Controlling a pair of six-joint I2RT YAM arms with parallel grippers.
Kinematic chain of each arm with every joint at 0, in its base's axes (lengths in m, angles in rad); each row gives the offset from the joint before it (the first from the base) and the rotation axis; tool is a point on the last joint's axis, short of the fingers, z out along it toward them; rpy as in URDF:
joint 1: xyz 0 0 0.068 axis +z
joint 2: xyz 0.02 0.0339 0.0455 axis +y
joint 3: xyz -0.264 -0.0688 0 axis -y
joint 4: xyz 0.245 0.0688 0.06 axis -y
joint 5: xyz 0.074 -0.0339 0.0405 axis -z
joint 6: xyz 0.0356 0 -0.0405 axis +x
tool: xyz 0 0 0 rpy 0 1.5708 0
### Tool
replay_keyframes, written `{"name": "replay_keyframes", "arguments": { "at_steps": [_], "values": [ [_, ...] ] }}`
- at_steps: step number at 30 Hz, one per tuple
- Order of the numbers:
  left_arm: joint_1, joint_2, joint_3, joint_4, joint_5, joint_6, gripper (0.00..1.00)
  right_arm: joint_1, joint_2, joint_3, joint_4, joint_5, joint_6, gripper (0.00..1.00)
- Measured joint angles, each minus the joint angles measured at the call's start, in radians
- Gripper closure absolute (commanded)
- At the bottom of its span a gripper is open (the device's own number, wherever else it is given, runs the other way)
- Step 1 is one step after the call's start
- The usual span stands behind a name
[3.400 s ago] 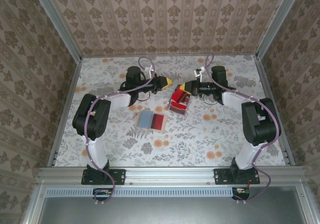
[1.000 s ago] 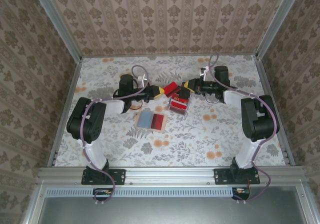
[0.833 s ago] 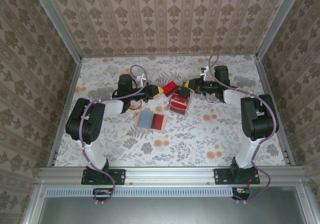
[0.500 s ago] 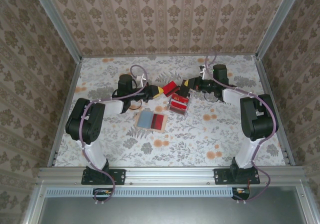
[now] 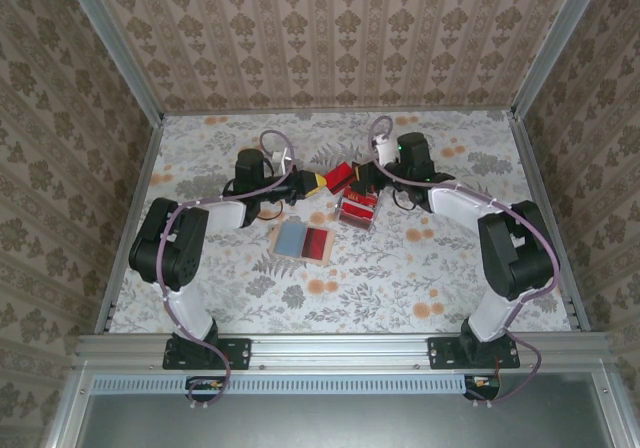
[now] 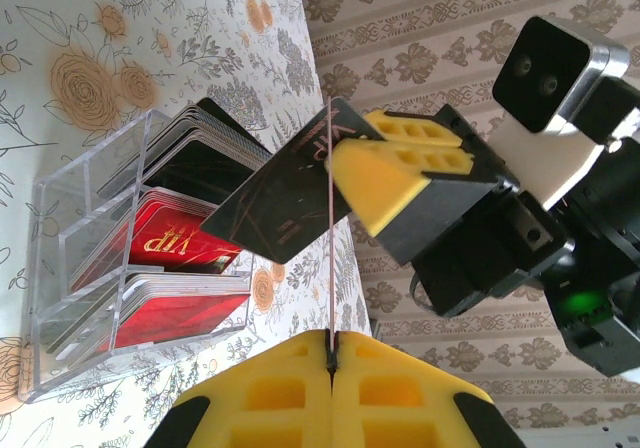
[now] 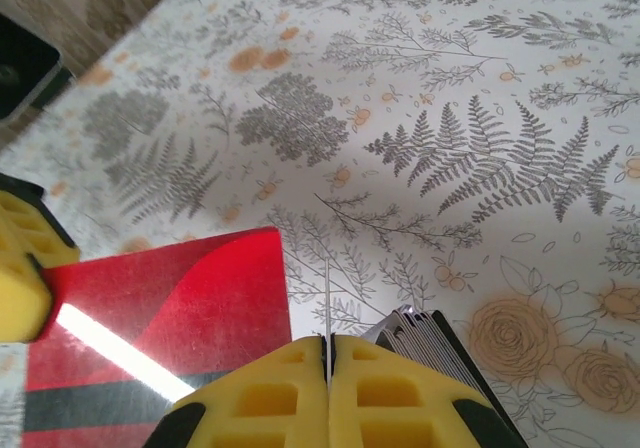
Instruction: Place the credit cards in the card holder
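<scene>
Two cards in left pincer and right pincer, behind card rack, card holder front-left of rack.

- We are reading "VIP" in gold capitals on a red card standing in the clear stand, at about 8 o'clock in the left wrist view. The word is running tilted across the card's face.
- We are making out gold lettering on the dark card near the centre of that view, toward its 1 o'clock corner. A "V" is showing, and the rest is sitting against the yellow finger, so we cannot tell.
- We are finding no lettering clear enough to read on the striped red card, at 8 o'clock in the right wrist view.
- In the top view, any print is showing too small to read.
</scene>
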Motion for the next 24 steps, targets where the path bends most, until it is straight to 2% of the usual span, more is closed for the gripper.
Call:
{"name": "replay_keyframes", "arguments": {
  "at_steps": [4, 9, 15, 24],
  "values": [
    [0.0, 0.0, 0.0, 0.0, 0.0, 0.0, 1.0, 0.022, 0.0, -0.01, -0.002, 0.109, -0.075, 0.98],
    [0.0, 0.0, 0.0, 0.0, 0.0, 0.0, 1.0, 0.023, -0.011, -0.024, -0.016, 0.187, -0.138, 0.98],
    [0.0, 0.0, 0.0, 0.0, 0.0, 0.0, 1.0, 0.024, -0.012, -0.024, -0.015, 0.215, -0.168, 0.98],
    [0.0, 0.0, 0.0, 0.0, 0.0, 0.0, 1.0, 0.002, -0.016, -0.01, -0.017, 0.187, -0.156, 0.98]
  ]
}}
